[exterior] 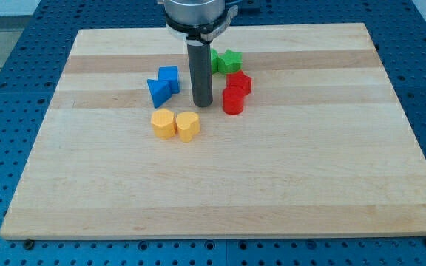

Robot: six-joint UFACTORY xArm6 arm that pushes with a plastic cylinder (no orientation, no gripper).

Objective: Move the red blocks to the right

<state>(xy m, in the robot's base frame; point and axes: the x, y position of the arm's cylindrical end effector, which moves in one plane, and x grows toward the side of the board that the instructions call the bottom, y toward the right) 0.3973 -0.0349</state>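
Two red blocks sit near the view's top centre: a red cylinder [232, 101] and, just above it and touching, a red star-like block [239, 81]. My tip [203, 104] rests on the board just left of the red cylinder, a small gap apart. The rod rises from there to the arm's head at the view's top.
Green blocks [226, 60] lie just above the red ones, partly hidden by the rod. Two blue blocks [162, 83] sit left of my tip. Two yellow blocks [175, 124] lie below-left of it. The wooden board [220, 192] is edged by a blue perforated table.
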